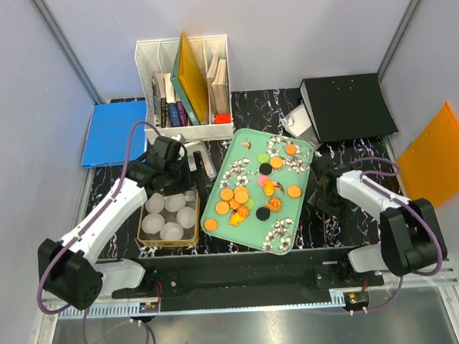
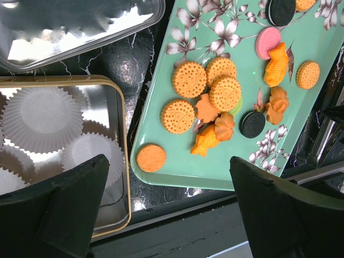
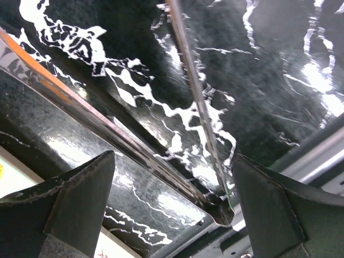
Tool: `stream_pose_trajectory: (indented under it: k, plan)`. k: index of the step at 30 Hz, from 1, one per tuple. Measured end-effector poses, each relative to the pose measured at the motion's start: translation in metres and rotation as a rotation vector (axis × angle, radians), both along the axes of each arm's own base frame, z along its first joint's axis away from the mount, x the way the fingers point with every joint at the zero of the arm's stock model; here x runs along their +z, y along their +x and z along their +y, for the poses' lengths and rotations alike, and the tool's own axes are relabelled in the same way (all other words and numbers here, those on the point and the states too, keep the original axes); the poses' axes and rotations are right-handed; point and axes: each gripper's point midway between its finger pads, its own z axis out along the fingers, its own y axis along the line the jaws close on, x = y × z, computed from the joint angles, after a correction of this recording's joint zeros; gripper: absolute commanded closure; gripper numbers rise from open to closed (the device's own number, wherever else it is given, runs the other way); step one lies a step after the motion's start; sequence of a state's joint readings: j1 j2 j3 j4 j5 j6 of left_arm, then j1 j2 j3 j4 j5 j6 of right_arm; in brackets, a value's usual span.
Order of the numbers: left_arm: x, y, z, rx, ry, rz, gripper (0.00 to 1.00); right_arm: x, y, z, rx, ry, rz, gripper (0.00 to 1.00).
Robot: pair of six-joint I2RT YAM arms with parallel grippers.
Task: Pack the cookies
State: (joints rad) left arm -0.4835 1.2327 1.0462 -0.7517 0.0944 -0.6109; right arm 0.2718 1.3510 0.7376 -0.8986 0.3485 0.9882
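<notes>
well, the cookies all lie on the mint-green tray in the middle of the worktop: mostly round orange biscuits, a few fish and flower shapes, a couple of black sandwich ones and a pink one. none has reached the gold-rimmed tin just left of the tray, where white paper cups sit empty. a clear lid lies beyond the tin.

the left pincer hangs over the near edge of the tray and the tin's right rim, jaws spread fully and holding nothing. the right pincer is to the right of the tray, low over a clear, thin-walled tray or lid, equally wide and empty.

these biscuits look light, stiff and brittle, so a hard squeeze would likely chip or crack them. lying flat on a smooth tray, they may also skate away from a fingertip. the best hold is probably across the width, pads on opposite edges, with just enough pressure to lift. the lone orange round near the tray's front corner looks the easiest start, as it touches no neighbour; the middle cluster overlaps, and picking there risks dragging others along.
</notes>
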Motion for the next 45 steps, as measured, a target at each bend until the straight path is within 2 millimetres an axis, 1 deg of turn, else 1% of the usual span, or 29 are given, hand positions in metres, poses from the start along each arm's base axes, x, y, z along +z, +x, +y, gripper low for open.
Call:
stream_pose_trajectory:
  k: [4,7,8,10,11,13,15,17,18,20,21,24,29,31,34,36,37,39,45]
  plan:
    - [0.0,0.0,0.0,0.0,0.0,0.0,0.01,-0.012,0.003,0.004,0.021,0.036,0.046,0.08]
    - [0.0,0.0,0.0,0.0,0.0,0.0,0.01,-0.013,0.013,0.01,0.045,0.077,0.053,0.12]
    - [0.0,0.0,0.0,0.0,0.0,0.001,0.01,-0.014,0.016,0.012,0.053,0.092,0.053,0.16]
    - [-0.001,0.0,0.0,0.0,0.001,0.004,0.01,-0.015,0.022,0.017,0.069,0.117,0.048,0.21]
    - [-0.002,0.0,0.0,0.0,0.002,0.005,0.01,-0.015,0.024,0.018,0.073,0.123,0.046,0.25]
    - [-0.003,0.001,-0.001,0.0,0.004,0.01,0.01,-0.016,0.028,0.021,0.082,0.142,0.036,0.27]
    - [-0.004,0.001,-0.001,-0.001,0.006,0.013,0.01,-0.016,0.029,0.022,0.084,0.153,0.031,0.31]
    - [-0.005,0.001,-0.001,-0.001,0.007,0.016,0.01,-0.016,0.032,0.02,0.082,0.158,0.024,0.36]
    - [-0.006,0.001,-0.001,-0.001,0.007,0.017,0.01,-0.016,0.034,0.018,0.077,0.16,0.019,0.42]
    - [-0.006,0.001,-0.001,-0.002,0.007,0.018,0.01,-0.016,0.035,0.013,0.071,0.159,0.016,0.46]
    - [-0.006,0.001,-0.001,-0.003,0.007,0.019,0.01,-0.016,0.036,0.009,0.064,0.158,0.014,0.51]
    - [-0.008,0.001,-0.002,-0.003,0.009,0.024,0.01,-0.016,0.038,-0.001,0.044,0.153,0.014,0.52]
    - [-0.008,0.001,-0.002,-0.003,0.009,0.026,0.01,-0.016,0.041,-0.01,0.038,0.144,0.022,0.19]
    - [-0.008,0.001,-0.002,0.0,0.008,0.029,0.01,-0.016,0.043,-0.011,0.047,0.149,0.025,0.17]
    - [-0.009,0.001,-0.002,0.003,0.006,0.031,0.01,-0.017,0.048,-0.008,0.066,0.166,0.034,0.28]
    - [-0.009,0.001,-0.002,0.004,0.005,0.032,0.01,-0.018,0.05,-0.006,0.074,0.181,0.035,0.39]
    - [-0.009,0.001,-0.002,0.004,0.005,0.032,0.01,-0.018,0.052,-0.004,0.077,0.189,0.033,0.42]
    - [-0.008,0.001,-0.003,0.005,0.005,0.032,0.01,-0.018,0.054,-0.003,0.083,0.199,0.024,0.46]
    - [-0.008,0.001,-0.003,0.004,0.005,0.032,0.01,-0.015,0.054,-0.004,0.08,0.189,0.011,0.51]
